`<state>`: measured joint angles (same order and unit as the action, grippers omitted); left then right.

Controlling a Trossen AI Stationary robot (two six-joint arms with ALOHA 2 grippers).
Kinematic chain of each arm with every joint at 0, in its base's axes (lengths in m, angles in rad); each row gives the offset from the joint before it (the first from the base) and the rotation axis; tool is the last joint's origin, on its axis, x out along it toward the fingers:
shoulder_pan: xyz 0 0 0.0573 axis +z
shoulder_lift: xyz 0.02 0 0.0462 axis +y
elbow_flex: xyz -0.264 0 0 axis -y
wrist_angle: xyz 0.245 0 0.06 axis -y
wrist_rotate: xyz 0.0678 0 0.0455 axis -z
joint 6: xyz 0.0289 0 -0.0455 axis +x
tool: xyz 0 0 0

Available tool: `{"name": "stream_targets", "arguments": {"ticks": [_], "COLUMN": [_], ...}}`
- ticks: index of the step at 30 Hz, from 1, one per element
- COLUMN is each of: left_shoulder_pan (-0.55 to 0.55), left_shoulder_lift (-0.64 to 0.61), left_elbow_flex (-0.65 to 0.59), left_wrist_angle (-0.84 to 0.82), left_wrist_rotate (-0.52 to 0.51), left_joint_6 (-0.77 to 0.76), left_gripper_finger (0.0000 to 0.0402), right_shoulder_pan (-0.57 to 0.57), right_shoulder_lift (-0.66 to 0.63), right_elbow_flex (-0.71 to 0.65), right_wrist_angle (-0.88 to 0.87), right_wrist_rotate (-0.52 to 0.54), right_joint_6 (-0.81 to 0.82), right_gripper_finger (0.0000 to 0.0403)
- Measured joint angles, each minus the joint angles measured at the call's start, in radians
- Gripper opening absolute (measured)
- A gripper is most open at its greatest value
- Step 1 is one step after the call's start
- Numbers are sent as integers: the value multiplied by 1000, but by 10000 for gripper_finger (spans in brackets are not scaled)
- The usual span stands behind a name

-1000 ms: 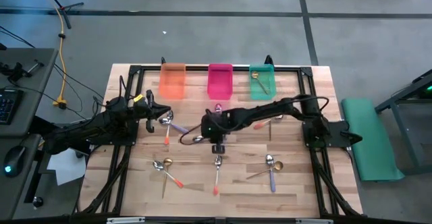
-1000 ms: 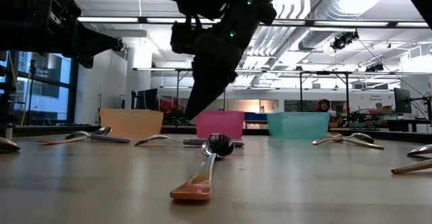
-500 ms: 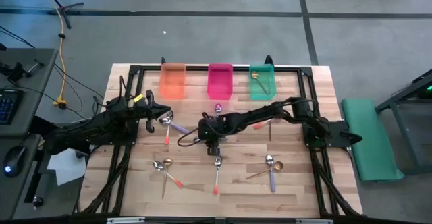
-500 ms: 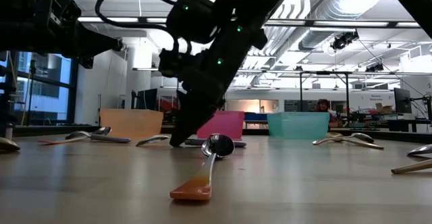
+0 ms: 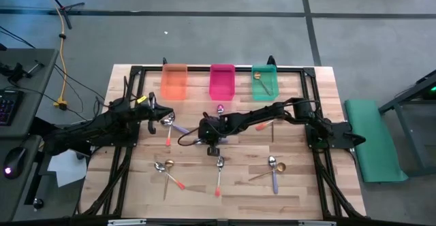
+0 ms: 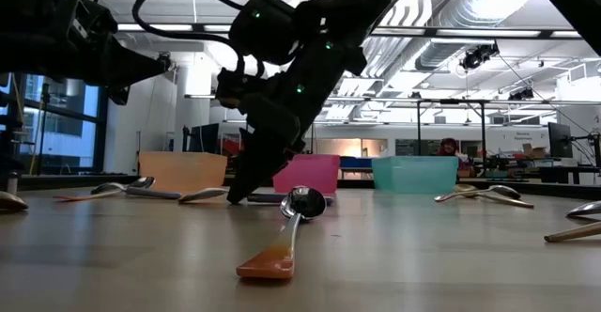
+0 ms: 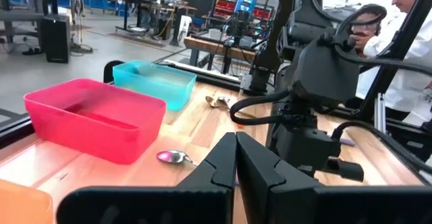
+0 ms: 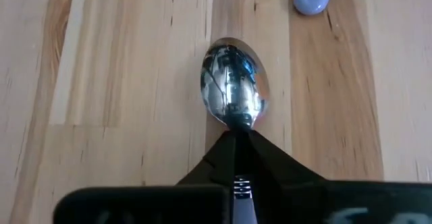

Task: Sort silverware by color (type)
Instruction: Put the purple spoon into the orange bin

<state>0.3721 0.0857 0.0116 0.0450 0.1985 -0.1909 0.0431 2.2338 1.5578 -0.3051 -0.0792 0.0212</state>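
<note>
My right gripper [image 5: 199, 139] [image 8: 236, 137] reaches in from the table's right to its middle and is shut on a silver-bowled spoon [image 5: 184, 142]. Its tips sit at table height [image 6: 235, 195], and the arm covers the spoon's handle. My left gripper [image 5: 155, 112] [image 7: 235, 150] hovers shut and empty over the left part of the table. Just beside it lie a purple-handled spoon [image 5: 178, 128] and an orange-handled spoon [image 5: 167, 139]. More spoons lie flat along the near side: [image 5: 219, 173], [image 5: 163, 167], [image 5: 274, 173]. A gold spoon [image 5: 262, 83] rests in the green bin. My right gripper pinches the spoon at its neck [image 8: 237, 124], just behind the bowl, between the two fingertips. The fingers slant down from the table's right and lie along the spoon. The bowl [image 8: 232, 91] [image 6: 203, 195] points toward the table's left and lies on the wood.
Orange [image 5: 174, 83], pink [image 5: 222, 83] and green [image 5: 266, 90] bins stand in a row at the far edge. A lone spoon [image 5: 220, 108] lies before the pink bin. A black frame [image 5: 129, 151] runs along the table's sides. Bare wood shows around the near-side spoons.
My right gripper has come down to the table top and shifted toward the table's left, ending at the neck of the spoon in the middle. My left arm has stayed where it was.
</note>
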Motion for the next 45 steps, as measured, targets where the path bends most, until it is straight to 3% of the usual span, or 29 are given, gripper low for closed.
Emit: {"name": "stream_targets", "arguments": {"ticks": [7,12,24,26,37,45], "left_shoulder_pan": [0,0,-23,-49,-203,-299], "left_shoulder_lift": [19,18,26,36,171,370], "left_elbow_flex": [0,0,0,0,0,0], "left_wrist_angle": [19,116,191,194,242,497], "left_wrist_rotate": [0,-2,0,0,-65,-170], "left_joint_6": [13,-7,17,27,67,150], "left_gripper_finger": [3,3,3,5,83,147], "right_shoulder_pan": [-11,-19,-61,-61,-65,-65], "right_shoulder_lift": [-58,-128,-186,-188,-188,-188], "right_elbow_flex": [-2,-35,-361,-381,-375,-375], "right_wrist_angle": [33,164,1146,1238,1314,1374], "right_wrist_rotate": [-8,-8,-97,-97,-85,-34], "right_joint_6": [-55,-109,-63,-53,-43,-20], "right_gripper_finger": [3,1,1,1,0,0]}}
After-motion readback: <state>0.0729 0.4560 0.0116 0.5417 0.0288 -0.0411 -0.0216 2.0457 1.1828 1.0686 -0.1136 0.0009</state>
